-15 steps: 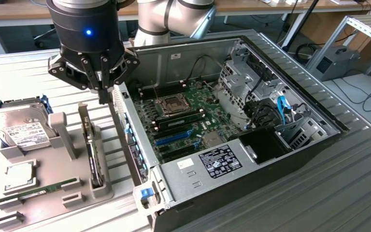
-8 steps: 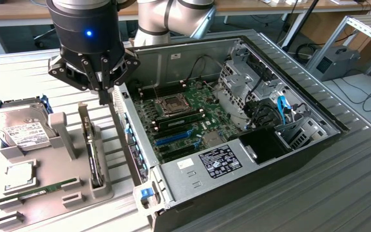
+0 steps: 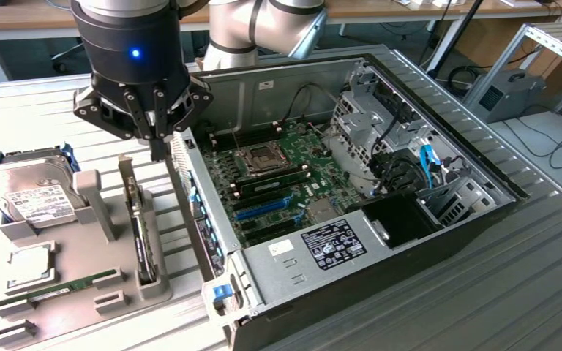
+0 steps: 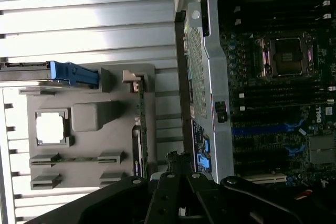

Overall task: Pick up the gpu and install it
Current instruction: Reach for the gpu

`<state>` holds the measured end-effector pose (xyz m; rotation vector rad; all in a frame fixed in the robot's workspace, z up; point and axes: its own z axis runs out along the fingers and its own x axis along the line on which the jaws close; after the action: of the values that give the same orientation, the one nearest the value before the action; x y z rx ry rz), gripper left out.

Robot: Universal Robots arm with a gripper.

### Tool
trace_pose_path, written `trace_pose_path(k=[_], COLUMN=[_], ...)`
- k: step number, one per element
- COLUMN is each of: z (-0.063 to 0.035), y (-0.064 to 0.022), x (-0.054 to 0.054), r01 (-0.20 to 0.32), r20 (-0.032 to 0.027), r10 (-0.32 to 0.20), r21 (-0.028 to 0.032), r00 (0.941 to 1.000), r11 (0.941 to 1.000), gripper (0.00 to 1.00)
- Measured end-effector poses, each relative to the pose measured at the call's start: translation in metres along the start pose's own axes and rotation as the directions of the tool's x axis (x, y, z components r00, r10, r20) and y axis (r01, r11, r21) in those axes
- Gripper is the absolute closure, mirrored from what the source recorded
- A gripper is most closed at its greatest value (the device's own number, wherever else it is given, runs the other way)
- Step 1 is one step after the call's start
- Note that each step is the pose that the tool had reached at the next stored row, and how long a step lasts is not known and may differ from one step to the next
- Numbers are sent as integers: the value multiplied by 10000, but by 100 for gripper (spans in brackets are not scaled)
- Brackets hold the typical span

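On the table [image 3: 540, 248], PC case [image 3: 261, 91]: open tower lying on its side, the biggest item, interior facing up. It takes the exterior view's centre and right.
motherboard [image 3: 291, 172]: flat in the case floor, with the CPU socket [image 3: 261, 157] near the middle and blue slots [image 3: 261, 208] toward the near end.
arm [image 3: 129, 36]: dark wrist with a lit blue LED, coming down from the top of the exterior view, over the case's left wall.
tray [image 3: 76, 252]: grey parts fixture on the table, just beside the case on the exterior view's left.
gripper [image 3: 158, 152]: hangs over the strip between tray and case wall, fingertips close to the perforated case wall.
jaws: together, nothing between them.
hard drive [image 3: 27, 194]: silver box with white label, propped at the far end of the tray.
gpu [image 3: 143, 241]: not picked up. It stands edge-on in the tray slot nearest the case, a thin dark card with its metal bracket end toward the gripper. It sits below the fingertips and to the exterior view's left, apart from them.
RAM stick [image 3: 61, 287]: long narrow green strip, lying in a tray groove at the near end.
CPU [image 3: 29, 257]: small square chip in its tray pocket, between hard drive and RAM stick.
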<state>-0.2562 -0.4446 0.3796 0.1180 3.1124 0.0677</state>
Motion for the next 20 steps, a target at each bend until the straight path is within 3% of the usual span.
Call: trace_pose_path(k=[20], z=[6], y=[-58], x=[-4], r01=[0], r20=[0], r10=[0], r21=[0], r00=[10000], r11=[10000], gripper=[89])
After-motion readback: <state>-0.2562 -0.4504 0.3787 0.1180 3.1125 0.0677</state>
